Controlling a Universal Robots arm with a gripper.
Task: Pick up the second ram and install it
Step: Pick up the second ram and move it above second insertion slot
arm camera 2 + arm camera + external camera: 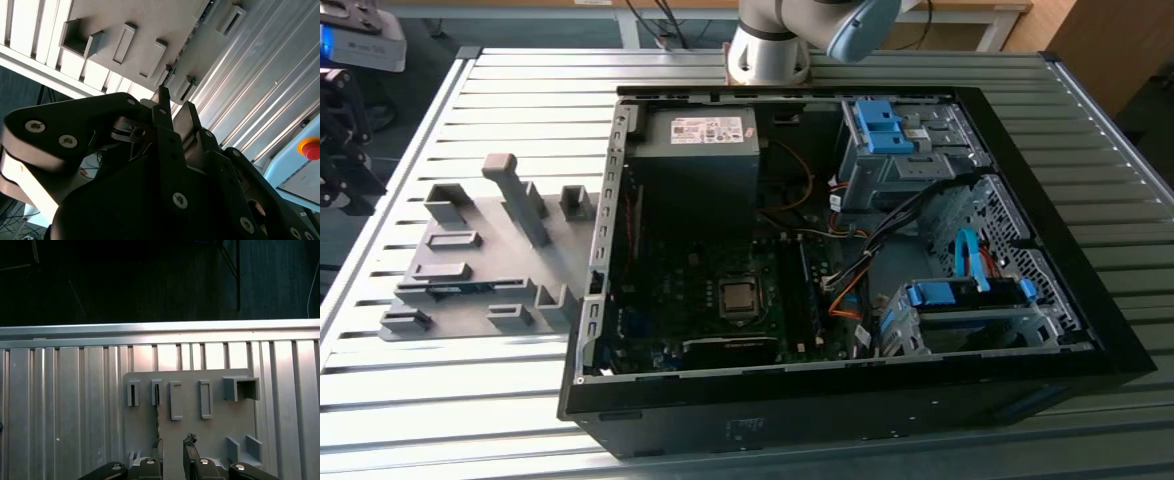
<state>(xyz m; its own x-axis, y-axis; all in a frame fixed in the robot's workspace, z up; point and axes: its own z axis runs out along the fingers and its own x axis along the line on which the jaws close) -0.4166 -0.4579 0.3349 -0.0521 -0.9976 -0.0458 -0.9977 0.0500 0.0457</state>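
The second ram (459,290) stands on edge in the grey fixture plate (500,262) at the lower left of the exterior view, beside the open computer case (761,425) — not yet lifted. In the first wrist view the gripper (174,444) hovers over the plate, claw released and empty — the ram's thin edge reaches one fingertip (158,446)

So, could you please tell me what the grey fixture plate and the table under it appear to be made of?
The grey fixture plate looks like matte plastic, possibly printed: it is a uniform dull grey with no glare and has blocky raised slots. The table looks like bare metal, probably aluminium: its silvery ribbed slats show bright, streaked reflections.
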